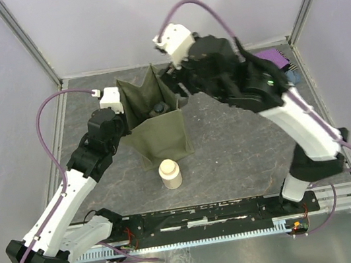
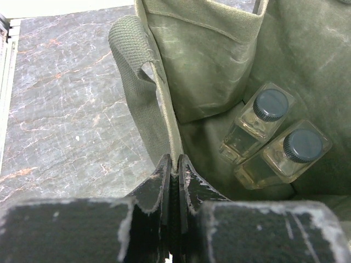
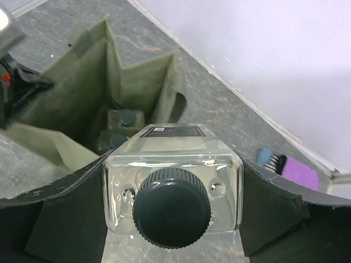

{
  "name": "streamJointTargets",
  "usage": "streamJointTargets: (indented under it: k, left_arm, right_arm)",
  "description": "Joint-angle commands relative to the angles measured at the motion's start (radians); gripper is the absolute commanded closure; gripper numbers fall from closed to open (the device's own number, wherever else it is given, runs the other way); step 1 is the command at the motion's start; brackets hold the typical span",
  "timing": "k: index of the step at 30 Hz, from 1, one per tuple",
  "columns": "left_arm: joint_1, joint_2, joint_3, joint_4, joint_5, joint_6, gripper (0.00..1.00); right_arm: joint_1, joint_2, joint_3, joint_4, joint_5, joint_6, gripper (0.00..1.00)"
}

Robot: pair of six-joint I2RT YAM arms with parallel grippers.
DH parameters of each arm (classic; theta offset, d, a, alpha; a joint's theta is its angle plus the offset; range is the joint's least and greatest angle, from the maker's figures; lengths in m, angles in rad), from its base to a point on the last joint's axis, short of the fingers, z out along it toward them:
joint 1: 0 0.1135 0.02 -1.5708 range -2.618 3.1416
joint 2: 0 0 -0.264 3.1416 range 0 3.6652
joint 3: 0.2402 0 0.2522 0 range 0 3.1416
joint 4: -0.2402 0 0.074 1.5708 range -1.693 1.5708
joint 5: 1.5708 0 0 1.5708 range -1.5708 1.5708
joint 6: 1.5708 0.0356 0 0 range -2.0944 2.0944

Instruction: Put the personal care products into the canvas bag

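An olive canvas bag [image 1: 162,133] stands open on a grey marbled desk [image 1: 244,140]. The left pincer [image 2: 174,164] is clamped on the bag's rim beside a handle. Inside lie two clear bottles [image 2: 258,123] with dark caps. The right pincer [image 3: 173,181] grips a third bottle [image 3: 171,159] near the bag's mouth. A cream jar [image 1: 170,173] stands just in front of the bag.

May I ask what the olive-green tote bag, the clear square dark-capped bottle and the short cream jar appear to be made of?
Olive-green tote bag: matte woven canvas, creased, with webbing handle. Clear square bottle: glossy glass or hard plastic, showing reflections; ribbed cap, likely plastic. Short cream jar: matte, too small to tell.
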Motion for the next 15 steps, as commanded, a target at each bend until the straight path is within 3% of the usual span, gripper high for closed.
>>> streamJointTargets:
  k: [1,7,15]
  left_arm:
    - [0.0,-0.019,0.055,0.044,0.028,0.025,0.88]
    - [0.0,-0.035,0.05,0.049,0.031,0.023,0.88]
    - [0.0,-0.072,0.04,0.045,0.018,0.005,0.88]
  right_arm:
    - [-0.011,0.134,0.189,0.192,-0.136,-0.063,1.0]
    - [-0.04,0.191,0.213,0.25,-0.263,-0.02,1.0]
    - [-0.046,0.142,0.04,0.208,-0.313,0.125,1.0]
